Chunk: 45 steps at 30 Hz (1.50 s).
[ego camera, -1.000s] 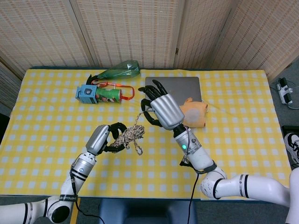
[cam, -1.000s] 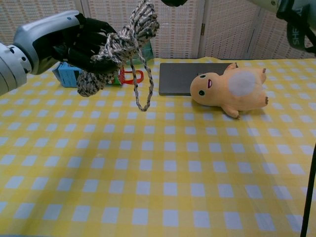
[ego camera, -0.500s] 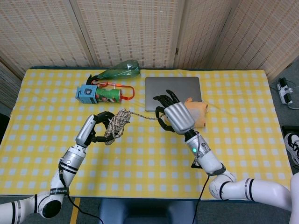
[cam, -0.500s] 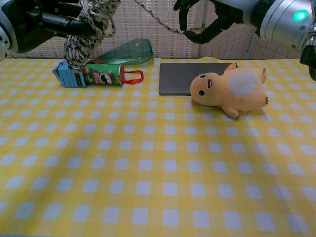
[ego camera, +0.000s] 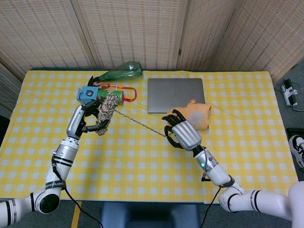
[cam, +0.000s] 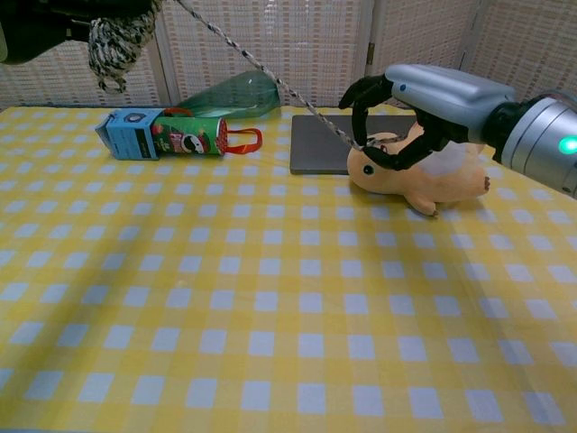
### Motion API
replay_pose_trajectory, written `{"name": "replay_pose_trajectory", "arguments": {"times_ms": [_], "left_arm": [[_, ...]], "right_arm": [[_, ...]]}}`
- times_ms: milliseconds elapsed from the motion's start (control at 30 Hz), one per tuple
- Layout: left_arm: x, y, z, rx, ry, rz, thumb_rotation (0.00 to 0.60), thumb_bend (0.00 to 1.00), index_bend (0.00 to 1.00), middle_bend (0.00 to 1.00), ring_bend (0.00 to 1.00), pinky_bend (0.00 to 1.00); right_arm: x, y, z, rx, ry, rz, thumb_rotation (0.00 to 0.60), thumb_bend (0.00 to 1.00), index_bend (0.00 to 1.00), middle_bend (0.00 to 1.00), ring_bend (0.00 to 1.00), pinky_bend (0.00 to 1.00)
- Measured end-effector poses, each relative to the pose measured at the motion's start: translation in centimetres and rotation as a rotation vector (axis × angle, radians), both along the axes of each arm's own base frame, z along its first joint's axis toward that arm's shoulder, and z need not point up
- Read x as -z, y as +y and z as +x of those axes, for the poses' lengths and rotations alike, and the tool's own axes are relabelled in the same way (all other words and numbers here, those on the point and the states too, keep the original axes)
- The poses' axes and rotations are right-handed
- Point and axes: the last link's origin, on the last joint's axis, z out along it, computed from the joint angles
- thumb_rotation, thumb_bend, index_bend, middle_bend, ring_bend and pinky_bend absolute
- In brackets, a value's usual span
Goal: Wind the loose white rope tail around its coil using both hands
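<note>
Head view: left hand (ego camera: pixel 84 118) fingers (ego camera: pixel 92 113) are wrapping around the bundled white-and-dark speckled rope coil (ego camera: pixel 105 112), gripping it in the air above the yellow-and-white checked tablecloth (ego camera: pixel 142 161), just in front of the green Pringles can (ego camera: pixel 110 96). The coil's long axis is running near upright with a slight tilt, top end toward the can, bottom end toward the table's near edge.

The loose rope tail (ego camera: pixel 142 123) is leaving the coil and stretching taut in a straight diagonal line toward the right hand (ego camera: pixel 183 134). Right-hand fingers (ego camera: pixel 172 128) are curling in and pinching the tail's far end; the exact contact point is too small to resolve.

Chest view: the coil (cam: pixel 115 41) is hanging at the top left, the left hand mostly cropped out of frame. The tail (cam: pixel 261 70) is slanting down to the right hand (cam: pixel 416 104), whose dark fingers (cam: pixel 368 95) are closing on it just in front of the orange plush toy with a white belly (cam: pixel 442 176).

Further out: the flat grey laptop (ego camera: pixel 175 94) is lying behind the plush, a blue box (ego camera: pixel 87 94) is touching the can's left end, and a green plastic bottle (ego camera: pixel 121 72) is lying on its side behind them.
</note>
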Motion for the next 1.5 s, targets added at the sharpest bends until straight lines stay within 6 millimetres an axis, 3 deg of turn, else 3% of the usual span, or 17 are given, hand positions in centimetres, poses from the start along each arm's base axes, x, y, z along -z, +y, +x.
{"name": "replay_pose_trajectory", "arguments": {"times_ms": [300,533,733,1067,1500], "left_arm": [[-0.4,0.8,0.1,-0.039,0.031,0.019,0.600,0.66,0.69,0.74,0.64,0.61],[-0.5,2.0,-1.0,-0.116,0.186,0.117,0.600,0.66,0.69,0.74,0.64,0.61],[-0.3,2.6,-1.7,-0.169,0.211,0.137,0.600,0.66,0.69,0.74,0.64,0.61],[0.9,2.6,-2.4,-0.166,0.443,0.213,0.600,0.66,0.69,0.74,0.64,0.61],[4.4,0.5,-1.5,-0.019,0.648,0.273,0.600,0.66,0.69,0.74,0.64,0.60]], "right_arm": [[2.1,2.0,0.3,-0.052,0.024,0.064,0.600,0.57,0.68,0.22,0.16,0.04],[1.7,3.4,1.0,-0.096,0.014,0.083,0.600,0.57,0.68,0.22,0.16,0.04],[1.3,4.3,1.5,-0.132,0.029,0.093,0.600,0.57,0.68,0.22,0.16,0.04],[-1.0,5.4,5.6,-0.263,-0.016,0.065,0.600,0.57,0.68,0.22,0.15,0.04],[-4.7,3.1,12.1,-0.325,-0.083,-0.036,0.600,0.57,0.68,0.21,0.15,0.04]]}}
